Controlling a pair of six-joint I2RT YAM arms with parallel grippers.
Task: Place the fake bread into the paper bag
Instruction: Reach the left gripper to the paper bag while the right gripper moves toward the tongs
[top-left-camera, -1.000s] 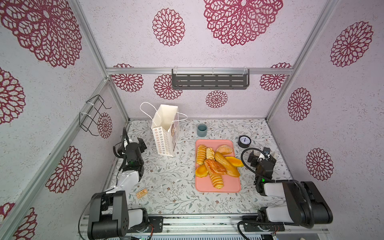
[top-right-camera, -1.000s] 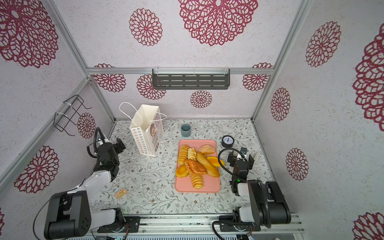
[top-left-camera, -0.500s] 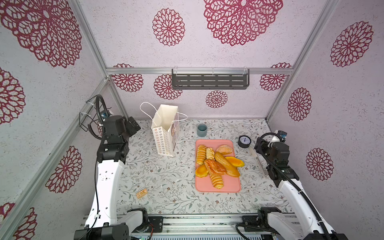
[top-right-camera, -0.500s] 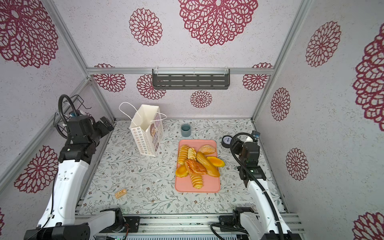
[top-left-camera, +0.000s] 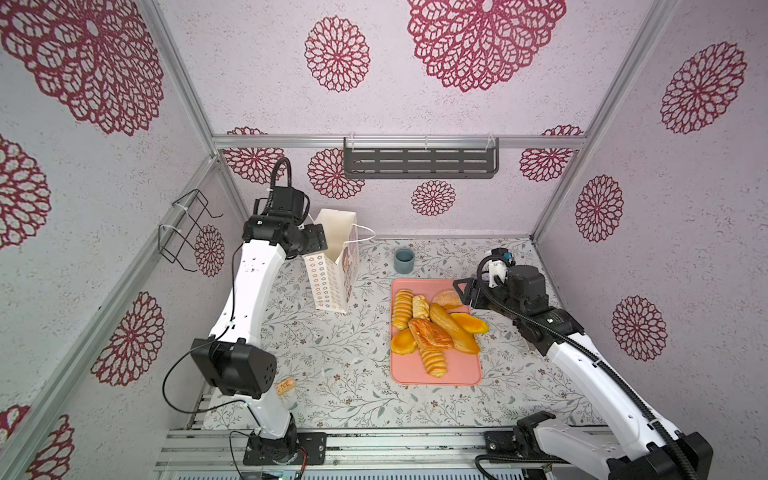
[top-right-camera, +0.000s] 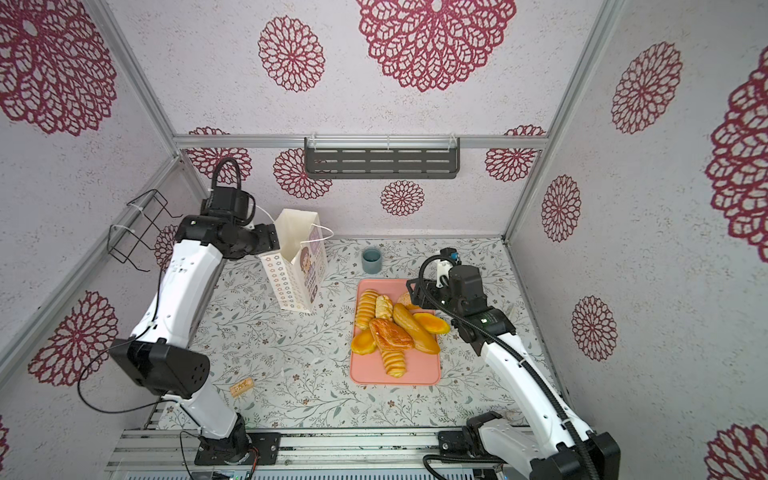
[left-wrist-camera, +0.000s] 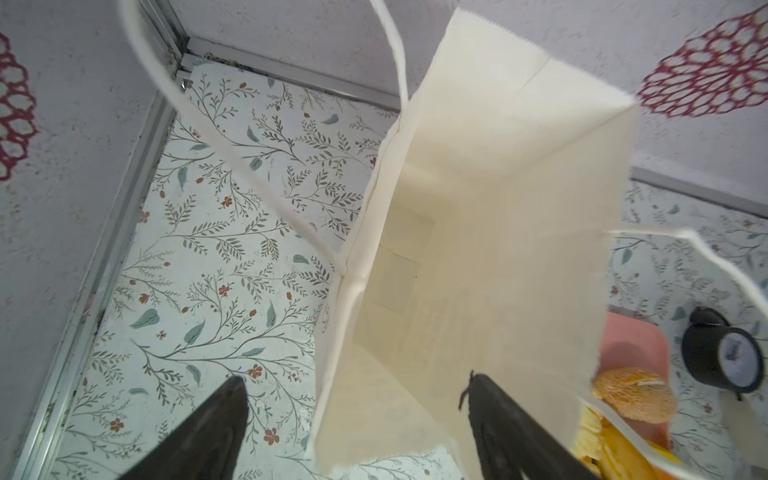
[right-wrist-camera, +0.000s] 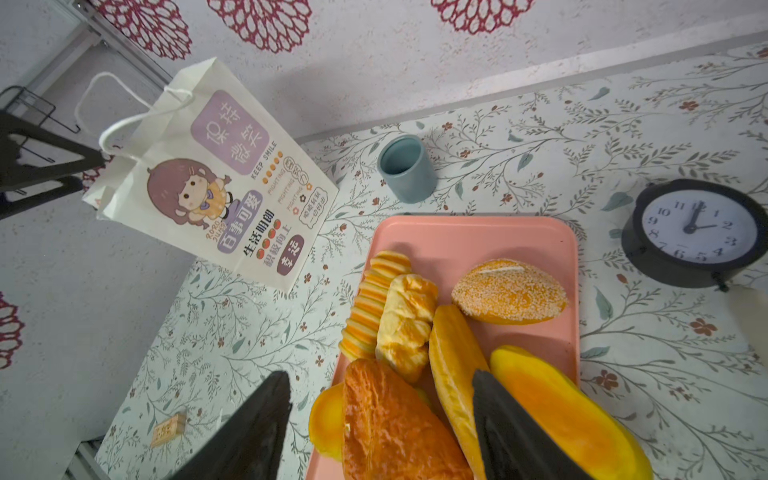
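Note:
Several glossy pieces of fake bread (top-left-camera: 432, 328) (top-right-camera: 395, 328) lie piled on a pink tray (top-left-camera: 459, 374) right of centre in both top views. The paper bag (top-left-camera: 332, 266) (top-right-camera: 295, 266) stands upright and open at the back left. My left gripper (top-left-camera: 316, 239) (left-wrist-camera: 356, 378) is open at the bag's rim. One finger is outside the bag (left-wrist-camera: 478, 249) and one is over its inside. My right gripper (top-left-camera: 465, 293) (right-wrist-camera: 380, 374) hangs open over the bread (right-wrist-camera: 407, 328) at the tray's far right, with nothing between its fingers.
A blue-grey cup (top-left-camera: 403, 259) stands behind the tray. A black clock (right-wrist-camera: 698, 228) sits beside the tray's far corner. A small tan cork piece (top-left-camera: 284, 385) lies near the left arm's base. A wire rack (top-left-camera: 187, 232) and a grey shelf (top-left-camera: 419, 162) hang on the walls.
Both arms have risen from a folded pose at the front. The left gripper reached the bag's rim. The right one came in over the tray's far right end.

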